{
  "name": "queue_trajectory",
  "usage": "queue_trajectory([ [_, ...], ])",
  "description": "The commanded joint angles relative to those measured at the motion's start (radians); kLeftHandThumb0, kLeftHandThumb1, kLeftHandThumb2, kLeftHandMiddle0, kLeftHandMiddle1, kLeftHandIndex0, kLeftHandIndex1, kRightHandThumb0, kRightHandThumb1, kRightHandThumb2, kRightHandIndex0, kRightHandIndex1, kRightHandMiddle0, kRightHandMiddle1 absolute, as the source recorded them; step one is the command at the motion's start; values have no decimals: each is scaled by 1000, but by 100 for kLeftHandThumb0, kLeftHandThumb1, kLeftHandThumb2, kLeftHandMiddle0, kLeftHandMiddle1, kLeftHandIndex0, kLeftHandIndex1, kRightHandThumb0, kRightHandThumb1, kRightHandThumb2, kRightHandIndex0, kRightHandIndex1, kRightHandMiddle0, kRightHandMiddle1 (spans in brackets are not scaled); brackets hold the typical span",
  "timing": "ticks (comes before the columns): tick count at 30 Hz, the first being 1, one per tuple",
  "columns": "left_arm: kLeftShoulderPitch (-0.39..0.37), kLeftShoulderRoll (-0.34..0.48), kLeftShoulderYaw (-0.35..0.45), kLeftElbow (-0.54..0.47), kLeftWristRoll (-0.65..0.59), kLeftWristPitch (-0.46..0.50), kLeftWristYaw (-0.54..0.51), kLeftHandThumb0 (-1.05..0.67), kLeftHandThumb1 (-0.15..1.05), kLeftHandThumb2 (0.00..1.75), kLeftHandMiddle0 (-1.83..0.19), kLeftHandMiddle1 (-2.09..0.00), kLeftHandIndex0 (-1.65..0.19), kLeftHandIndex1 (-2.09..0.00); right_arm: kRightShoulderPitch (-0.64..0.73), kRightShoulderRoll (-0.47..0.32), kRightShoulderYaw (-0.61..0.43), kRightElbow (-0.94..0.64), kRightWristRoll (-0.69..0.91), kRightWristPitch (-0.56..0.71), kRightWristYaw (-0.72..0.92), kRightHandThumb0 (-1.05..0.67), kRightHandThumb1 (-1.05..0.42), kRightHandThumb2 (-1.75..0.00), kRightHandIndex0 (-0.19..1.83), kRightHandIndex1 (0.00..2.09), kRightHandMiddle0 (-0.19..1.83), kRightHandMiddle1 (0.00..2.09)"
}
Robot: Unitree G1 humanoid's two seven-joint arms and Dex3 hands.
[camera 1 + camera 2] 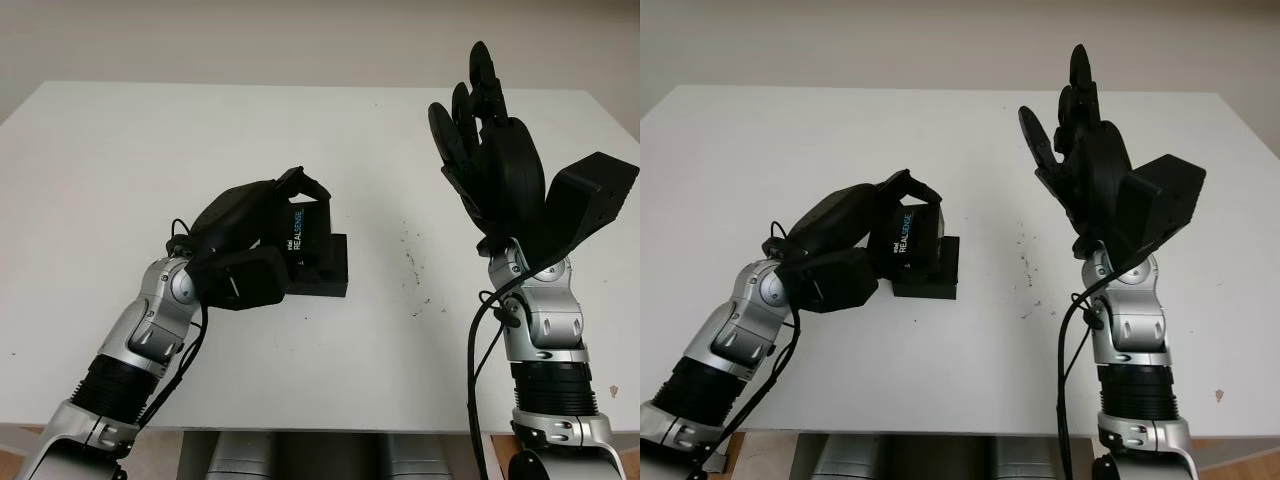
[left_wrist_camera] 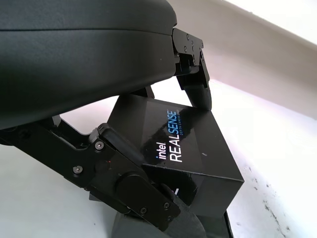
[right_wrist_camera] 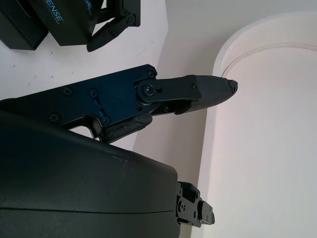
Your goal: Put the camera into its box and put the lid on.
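Observation:
The black box base (image 1: pixel 322 270) sits on the white table (image 1: pixel 120 170) left of centre. My left hand (image 1: pixel 268 228) is shut on the black lid (image 1: pixel 309 234) printed "REALSENSE" and holds it tilted just above the base's left part. In the left wrist view the lid (image 2: pixel 176 148) is pinched between my fingers (image 2: pixel 195 82), with the base (image 2: pixel 168 229) right below it. The camera itself is hidden from view. My right hand (image 1: pixel 480 110) is raised above the table's right side, open and holding nothing.
Small dark specks (image 1: pixel 415 270) mark the table between the box and the right arm. The right arm's cable (image 1: pixel 478 340) hangs beside its forearm. The table's front edge (image 1: pixel 330 430) runs beneath both arms.

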Motion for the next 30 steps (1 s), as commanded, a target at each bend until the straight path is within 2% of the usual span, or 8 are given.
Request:
queue_trajectory([
  [1,-1,-4,-2,-22,-8,9,-12,-6,99,5,-30,-136,-24,-133,5,0,-4,-23,-1,-5,-5,-74,-105,-28,-19,0,-16,5],
  [24,18,-46,-37,-34,-4,-23,-7,-5,98,5,-33,-136,-25,-137,17,1,-3,-45,6,10,-15,-72,-105,-28,-19,0,-16,5],
  [30,17,-59,-51,-40,10,5,-19,-5,98,5,-32,-138,-24,-139,21,5,-1,-52,4,12,-18,-73,-105,-28,-19,0,-16,5],
])
